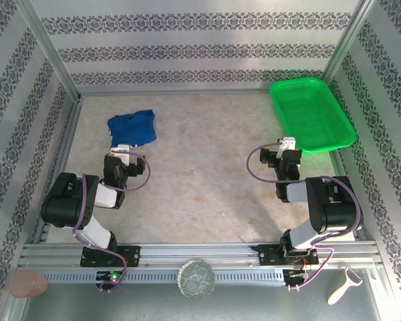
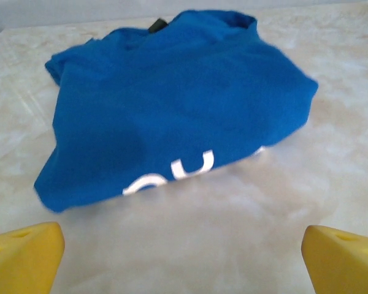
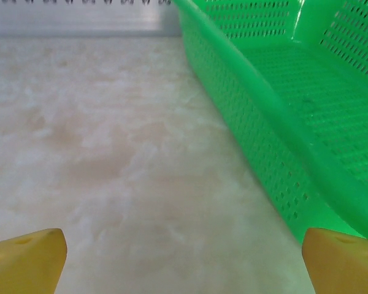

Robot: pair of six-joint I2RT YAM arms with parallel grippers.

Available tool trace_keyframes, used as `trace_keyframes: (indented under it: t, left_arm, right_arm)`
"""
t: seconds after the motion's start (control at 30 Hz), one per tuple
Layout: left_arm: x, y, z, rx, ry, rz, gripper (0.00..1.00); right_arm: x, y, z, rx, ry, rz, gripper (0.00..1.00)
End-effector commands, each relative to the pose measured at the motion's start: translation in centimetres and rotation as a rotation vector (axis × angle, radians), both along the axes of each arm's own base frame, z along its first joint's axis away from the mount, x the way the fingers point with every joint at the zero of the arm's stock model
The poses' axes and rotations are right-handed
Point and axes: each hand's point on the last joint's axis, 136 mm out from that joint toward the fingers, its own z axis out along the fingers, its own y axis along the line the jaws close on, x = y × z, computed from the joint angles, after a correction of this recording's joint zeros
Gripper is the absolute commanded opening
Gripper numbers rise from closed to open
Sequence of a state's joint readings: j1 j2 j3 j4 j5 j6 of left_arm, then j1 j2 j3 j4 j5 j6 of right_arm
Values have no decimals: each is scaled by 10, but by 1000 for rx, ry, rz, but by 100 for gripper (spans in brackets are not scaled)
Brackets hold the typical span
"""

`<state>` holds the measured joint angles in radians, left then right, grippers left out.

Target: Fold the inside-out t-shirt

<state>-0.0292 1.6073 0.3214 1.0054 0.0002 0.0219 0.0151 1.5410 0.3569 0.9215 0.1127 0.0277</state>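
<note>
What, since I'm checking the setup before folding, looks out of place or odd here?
The blue t-shirt lies in a crumpled heap at the table's far left, not spread flat; white lettering peeks from under its near edge. Nothing looks spilled or damaged.

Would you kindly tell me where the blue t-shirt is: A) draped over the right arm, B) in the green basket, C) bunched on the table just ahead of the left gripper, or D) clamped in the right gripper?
C: the t-shirt lies bunched on the table just ahead of the open left gripper, untouched.
</note>
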Motion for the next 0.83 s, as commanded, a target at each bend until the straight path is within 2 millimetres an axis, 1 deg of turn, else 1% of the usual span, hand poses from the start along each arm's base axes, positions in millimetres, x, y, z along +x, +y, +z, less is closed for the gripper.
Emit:
trace_keyframes:
  t: [0.0, 0.13, 0.23, 0.8]
  left_arm:
    - [16, 8, 14, -48, -3, -1, 99]
    - [16, 8, 15, -42, -22, 1, 99]
    - [15, -2, 17, -43, -34, -62, 99]
    - [15, -2, 17, -46, -29, -61, 99]
  right_arm:
    - [8, 6, 15, 30, -49, 32, 98]
    - [6, 6, 17, 15, -57, 14, 98]
    - [6, 6, 17, 15, -56, 13, 98]
    - [7, 6, 17, 25, -54, 25, 99]
